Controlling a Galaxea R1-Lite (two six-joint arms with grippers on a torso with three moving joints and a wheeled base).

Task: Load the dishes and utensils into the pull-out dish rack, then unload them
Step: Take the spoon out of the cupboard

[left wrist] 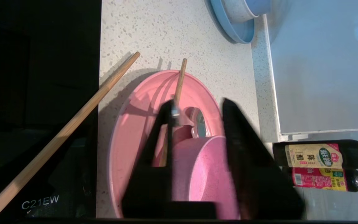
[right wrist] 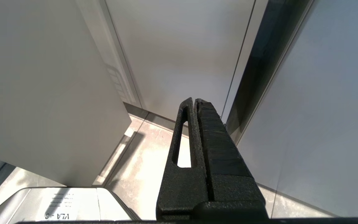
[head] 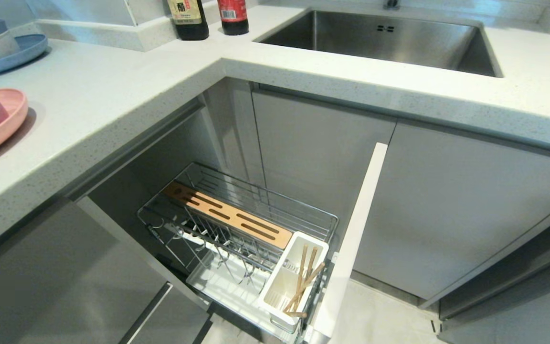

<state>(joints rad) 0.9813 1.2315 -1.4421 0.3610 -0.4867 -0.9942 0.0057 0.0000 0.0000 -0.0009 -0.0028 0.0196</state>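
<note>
Dish rack [head: 237, 224]: pulled out under counter, prongs bare.
Pink plate [left wrist: 135, 124]: on counter, carrying pink bowl [left wrist: 204, 168], spoon [left wrist: 197, 119].
Chopsticks [head: 303, 282]: in rack's white cup [head: 280, 286].
Left gripper [left wrist: 197, 107]: jaws apart over plate.
Right gripper [right wrist: 194, 101]: closed, empty, by cabinets.

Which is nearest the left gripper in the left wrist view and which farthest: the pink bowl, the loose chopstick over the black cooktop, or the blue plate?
1. Pink bowl: between the left gripper's open fingers, on the pink plate.
2. Loose chopstick: off to one side, across the counter edge.
3. Blue plate: farthest, by the wall.
</note>
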